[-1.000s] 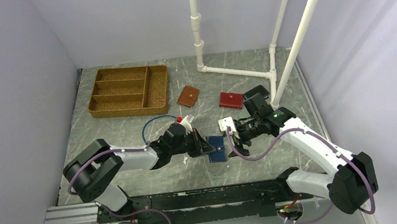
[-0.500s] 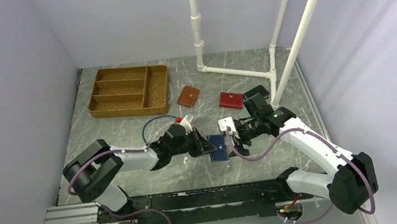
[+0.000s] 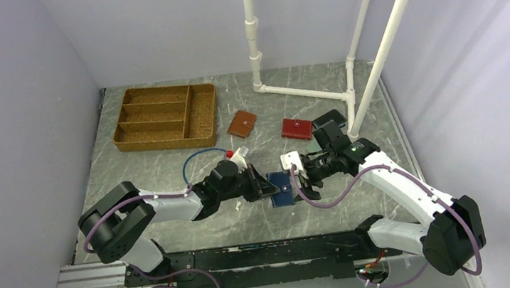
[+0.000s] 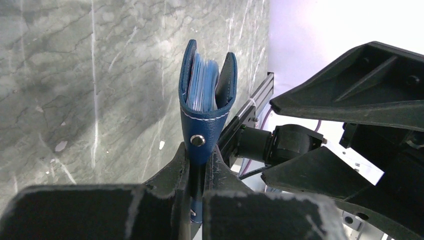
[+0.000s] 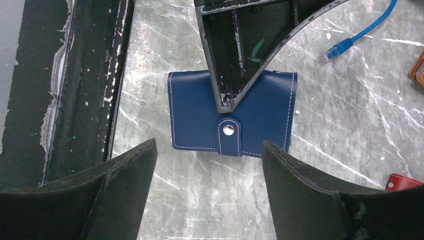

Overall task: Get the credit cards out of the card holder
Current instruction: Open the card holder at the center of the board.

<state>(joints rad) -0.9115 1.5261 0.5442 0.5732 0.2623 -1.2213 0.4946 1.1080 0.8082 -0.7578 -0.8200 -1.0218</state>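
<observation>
Here's the holder, navy with white stitching, out over the front middle of the bench, and we can't tell whether it touches the marble. From the left wrist we see it end-on: the two covers stand slightly parted, with the pale blue edges of the cards packed between them. A silver stud sits on the tab at the near end. The left claw is clenched right there on the holder, its fingers squeezed in from both sides just below that stud. From the right wrist we get the flat face of the holder, tab and stud toward the camera, one dark left finger lying across its top. The right claw hangs just beside the holder with its jaws spread wide, grasping nothing. In its own view the holder sits in the gap between the two fingers, clear of both. Further back lie a tan wallet and a red wallet, well apart from the action. A blue cable loops behind the left arm, and a woven basket sits at the back left.
</observation>
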